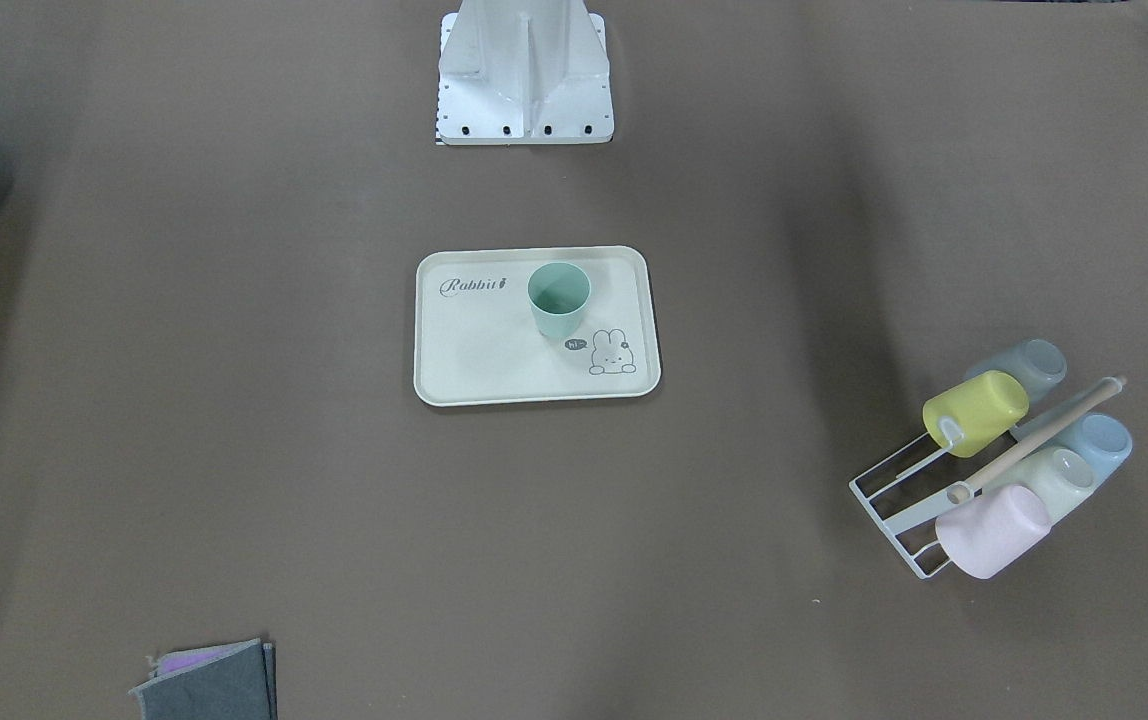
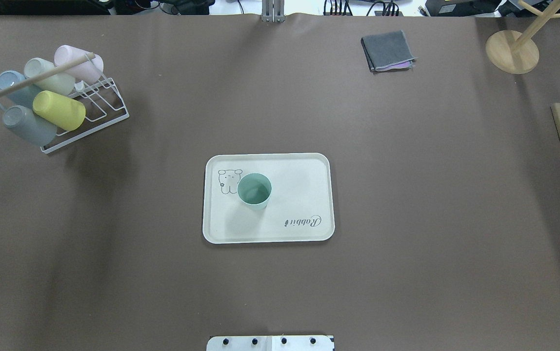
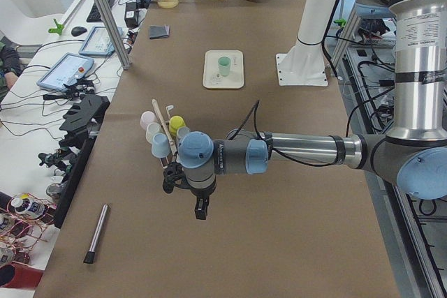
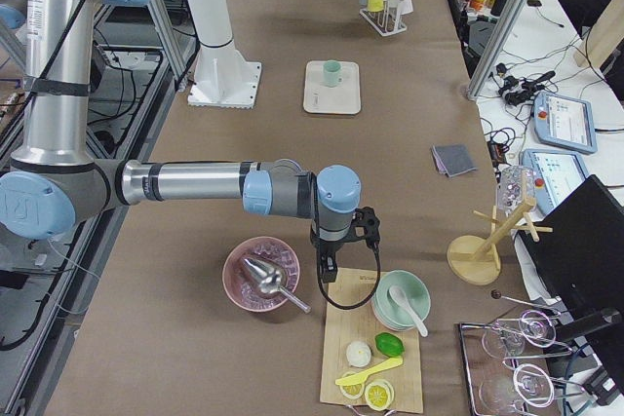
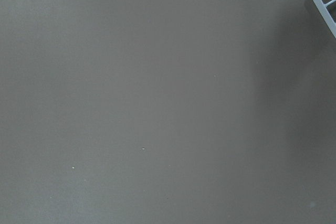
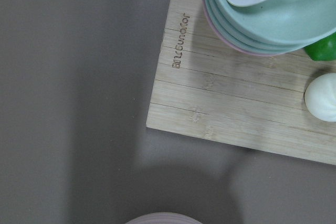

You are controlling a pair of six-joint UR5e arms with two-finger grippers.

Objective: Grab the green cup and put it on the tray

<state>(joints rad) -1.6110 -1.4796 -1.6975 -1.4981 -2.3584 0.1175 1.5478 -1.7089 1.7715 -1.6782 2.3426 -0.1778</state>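
The green cup (image 2: 254,190) stands upright on the tray (image 2: 304,170), well apart from the left claw (image 3: 200,213) and the right claw (image 4: 326,272), both empty, though whether they are open or closed cannot be told, so placing looks done and no further move seems called for.

The cup (image 2: 254,191) stands on the tray (image 2: 285,170); rack (image 2: 94,129) well apart.
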